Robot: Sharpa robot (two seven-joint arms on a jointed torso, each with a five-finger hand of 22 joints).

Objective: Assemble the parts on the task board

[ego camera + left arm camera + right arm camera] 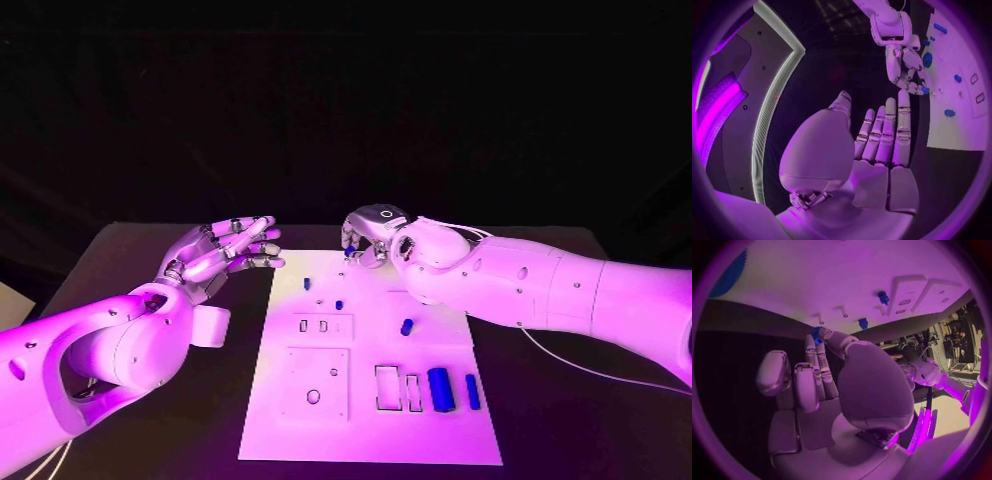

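Head view, flat white task board (289,420), left hand (224,250) spread empty, right hand (368,235) pinching small blue part (351,250)

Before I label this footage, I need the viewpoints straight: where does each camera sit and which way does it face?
Head view: on the robot's head, looking down at the task board; both arms enter.
Left wrist view: behind the left hand, facing across to the board's far end.
Right wrist view: behind the right hand, facing the board.
Shared: head and left wrist views both show the right hand pinching a small blue part.
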